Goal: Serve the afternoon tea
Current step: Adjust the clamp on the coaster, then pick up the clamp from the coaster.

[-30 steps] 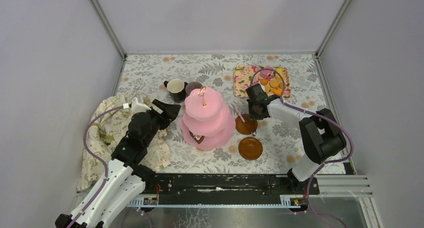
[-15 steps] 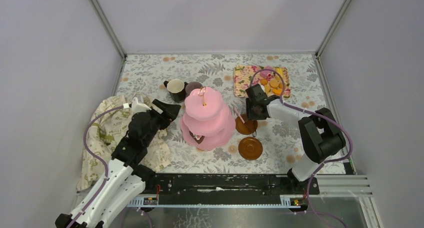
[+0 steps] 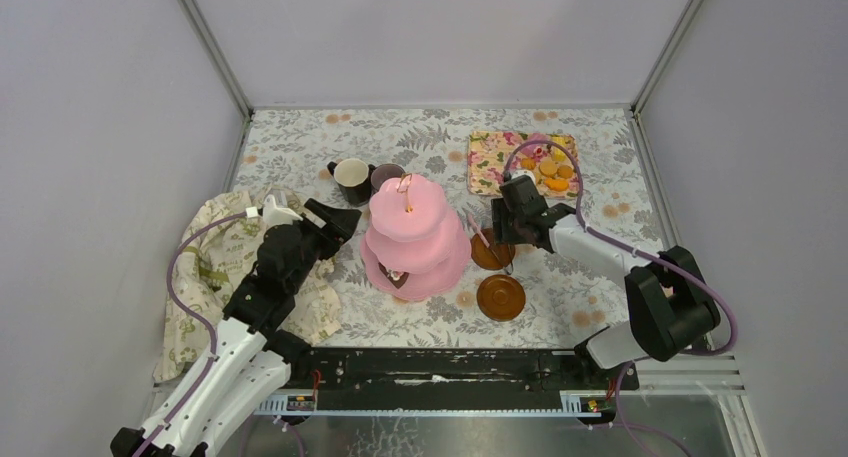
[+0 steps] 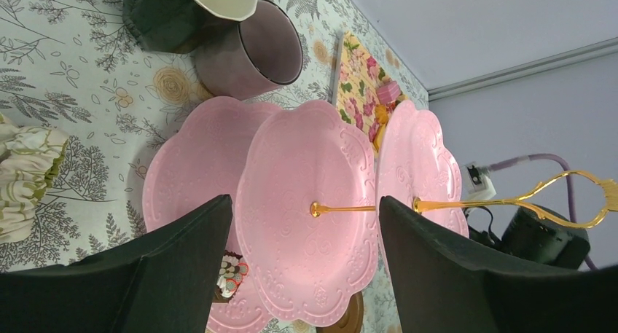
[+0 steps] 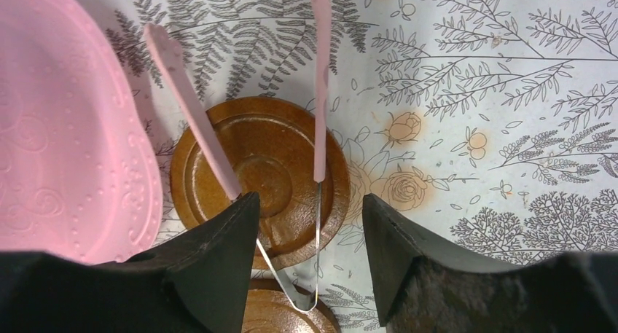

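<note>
The right gripper (image 5: pixel 307 198) is held spread over the far saucer (image 5: pixel 280 154), with the pink tongs (image 5: pixel 318 92) laid across it between the fingers (image 5: pixel 211 275) and clasped by neither; the left gripper (image 4: pixel 304 199) is spread and empty, faced toward the cake stand (image 4: pixel 306 151). A straight lift is advised, so the tongs are not dragged off

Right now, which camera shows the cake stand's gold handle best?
Left wrist: the gold handle appears large and side-on, loop and stem clear. The top camera shows it small, from above; the right wrist camera misses it.
</note>
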Controlling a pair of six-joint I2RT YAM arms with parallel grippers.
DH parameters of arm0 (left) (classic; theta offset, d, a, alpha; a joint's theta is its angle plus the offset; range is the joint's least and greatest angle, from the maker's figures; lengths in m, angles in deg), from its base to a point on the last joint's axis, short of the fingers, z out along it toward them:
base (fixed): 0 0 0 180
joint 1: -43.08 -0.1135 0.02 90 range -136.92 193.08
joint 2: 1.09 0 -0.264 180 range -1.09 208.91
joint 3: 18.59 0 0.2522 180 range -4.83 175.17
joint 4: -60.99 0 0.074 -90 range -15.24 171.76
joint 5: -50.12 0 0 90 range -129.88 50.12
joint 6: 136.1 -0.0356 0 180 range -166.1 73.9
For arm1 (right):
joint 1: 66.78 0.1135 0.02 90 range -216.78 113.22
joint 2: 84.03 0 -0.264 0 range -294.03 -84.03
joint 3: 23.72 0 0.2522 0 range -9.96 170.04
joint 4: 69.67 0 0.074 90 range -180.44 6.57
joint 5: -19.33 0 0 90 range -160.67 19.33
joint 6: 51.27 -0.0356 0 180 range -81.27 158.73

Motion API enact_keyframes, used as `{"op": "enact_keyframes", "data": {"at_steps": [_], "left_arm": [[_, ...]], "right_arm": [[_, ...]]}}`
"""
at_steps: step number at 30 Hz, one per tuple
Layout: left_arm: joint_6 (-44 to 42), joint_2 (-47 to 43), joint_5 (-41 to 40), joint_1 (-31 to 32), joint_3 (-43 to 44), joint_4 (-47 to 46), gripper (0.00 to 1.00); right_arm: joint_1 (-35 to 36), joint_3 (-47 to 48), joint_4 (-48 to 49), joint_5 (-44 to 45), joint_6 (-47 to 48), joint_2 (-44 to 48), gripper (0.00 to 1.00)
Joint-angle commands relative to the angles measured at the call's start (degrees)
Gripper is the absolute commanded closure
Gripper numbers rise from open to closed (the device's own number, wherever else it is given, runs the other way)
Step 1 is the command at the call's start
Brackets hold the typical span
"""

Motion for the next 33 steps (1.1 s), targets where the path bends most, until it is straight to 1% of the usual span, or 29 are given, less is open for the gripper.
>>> {"op": "enact_keyframes", "data": {"at_steps": [1, 6, 8, 12, 14, 33], "left_arm": [[-0.81, 0.01, -1.66, 0.41, 0.56, -0.64, 0.19], [-2.95, 0.13, -1.72, 0.45, -0.46, -3.24, 0.19], [-2.48, 0.31, -2.25, 0.4, -0.97, -3.65, 0.17], [-2.19, 1.29, -1.11, 0.37, -1.82, -5.1, 0.16], [-2.06, 2.11, -0.79, 0.41, -1.9, -5.11, 0.16], [-1.47, 2.89, -1.58, 0.41, -1.45, -5.28, 0.16]], "right_arm": [[1.92, -3.24, 5.04, 1.44, 2.4, 4.4, 0.39], [1.97, -7.52, 9.54, -0.14, 2.19, 6.62, 0.37], [2.03, -8.94, 11.22, -0.97, 1.91, 7.29, 0.32], [1.98, -9.5, 12.1, -1.59, 2.62, 6.86, 0.29], [1.97, -9.42, 12.3, -2.55, 3.14, 6.4, 0.25], [2.34, -9.36, 14.61, -5.4, 4.43, 1.75, 0.25]]}}
